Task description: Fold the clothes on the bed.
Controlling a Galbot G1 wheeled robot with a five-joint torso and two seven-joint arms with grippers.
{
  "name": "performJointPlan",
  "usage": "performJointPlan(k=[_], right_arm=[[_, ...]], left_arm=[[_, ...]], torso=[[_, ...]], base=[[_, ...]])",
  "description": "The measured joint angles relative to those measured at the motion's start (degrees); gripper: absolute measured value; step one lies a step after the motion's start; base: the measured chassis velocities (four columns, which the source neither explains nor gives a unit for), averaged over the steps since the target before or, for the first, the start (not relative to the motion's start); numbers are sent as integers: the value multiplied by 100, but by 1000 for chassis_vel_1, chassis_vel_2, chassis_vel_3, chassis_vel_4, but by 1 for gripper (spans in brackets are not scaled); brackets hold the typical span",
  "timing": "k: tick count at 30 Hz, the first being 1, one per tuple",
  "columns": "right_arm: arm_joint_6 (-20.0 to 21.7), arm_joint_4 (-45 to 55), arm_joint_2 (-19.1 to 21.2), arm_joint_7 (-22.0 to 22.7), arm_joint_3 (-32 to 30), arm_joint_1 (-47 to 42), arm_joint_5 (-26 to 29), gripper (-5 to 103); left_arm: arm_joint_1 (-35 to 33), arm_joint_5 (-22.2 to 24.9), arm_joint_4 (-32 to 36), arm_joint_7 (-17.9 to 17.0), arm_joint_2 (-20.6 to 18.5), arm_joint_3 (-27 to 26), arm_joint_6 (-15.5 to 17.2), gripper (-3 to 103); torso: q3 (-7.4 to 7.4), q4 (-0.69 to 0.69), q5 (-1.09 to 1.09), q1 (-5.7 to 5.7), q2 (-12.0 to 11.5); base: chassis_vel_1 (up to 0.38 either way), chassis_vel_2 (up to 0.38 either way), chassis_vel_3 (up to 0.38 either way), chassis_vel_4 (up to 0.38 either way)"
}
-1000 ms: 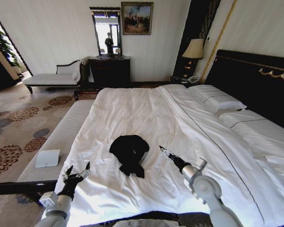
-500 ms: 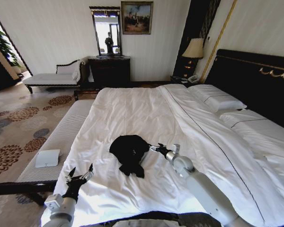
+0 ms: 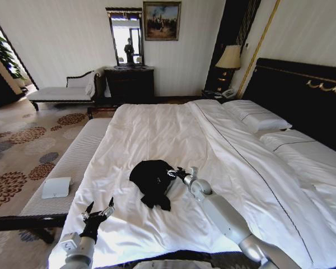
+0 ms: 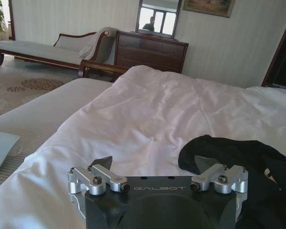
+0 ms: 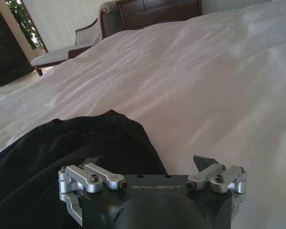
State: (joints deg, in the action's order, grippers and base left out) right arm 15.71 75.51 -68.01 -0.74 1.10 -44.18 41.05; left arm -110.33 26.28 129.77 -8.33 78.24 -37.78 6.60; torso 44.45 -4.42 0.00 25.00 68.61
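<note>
Two grippers over a white double bed [image 3: 157, 134]. Right gripper [image 3: 172, 173] at the end of an arm stretched across the duvet, fingers spread, tips at the right edge of a crumpled black top [image 3: 152, 180]; contact between fingertips and cloth cannot be told. From the right wrist, right gripper [image 5: 150, 164] with jaws wide apart, black top [image 5: 52, 157] bunched just ahead of and beneath one finger, bare white duvet [image 5: 205, 90] ahead of the other finger. Left gripper [image 3: 98, 212] low at the bed's near corner, fingers likewise spread and holding nothing, well apart from the top and to the left of it. From the left wrist, left gripper [image 4: 155, 164] with both fingers parted over white sheet, black top [image 4: 238, 155] lying just beyond the one finger, bed [image 4: 148, 109] rising ahead in soft folds. Pale upholstered bench [image 3: 73, 162] along the bed's side, beyond the left gripper, with a small white flat object [image 3: 56, 187] on it. Two pillows [image 3: 257, 119] against a black headboard [image 3: 302, 95], far past the right gripper.
</note>
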Motion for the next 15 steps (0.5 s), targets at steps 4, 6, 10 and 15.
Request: performJointPlan(k=[4,6,10,15], right_arm=[[-30,-157,-16,-11,39,77,-42,103],[-50,-268,-43,-13,81,164,-58,97],[-69,-468,-114,-10,133,296,-38,88],[24,-588,-219,55,187,371,386,73]], left_arm=[[9,-7,2,-9,2,26,3,100],[-6,-7,16,-14,5,30,4,103],[-35,-7,36,-14,10,30,4,100],[-31,12,10,2,13,13,-21,99]], torso=[[0,0,0,0,0],[0,0,0,0,0],[0,0,0,0,0],[0,1,0,0,0]], base=[[0,0,0,0],[0,0,0,0],[0,0,0,0],[0,0,0,0]])
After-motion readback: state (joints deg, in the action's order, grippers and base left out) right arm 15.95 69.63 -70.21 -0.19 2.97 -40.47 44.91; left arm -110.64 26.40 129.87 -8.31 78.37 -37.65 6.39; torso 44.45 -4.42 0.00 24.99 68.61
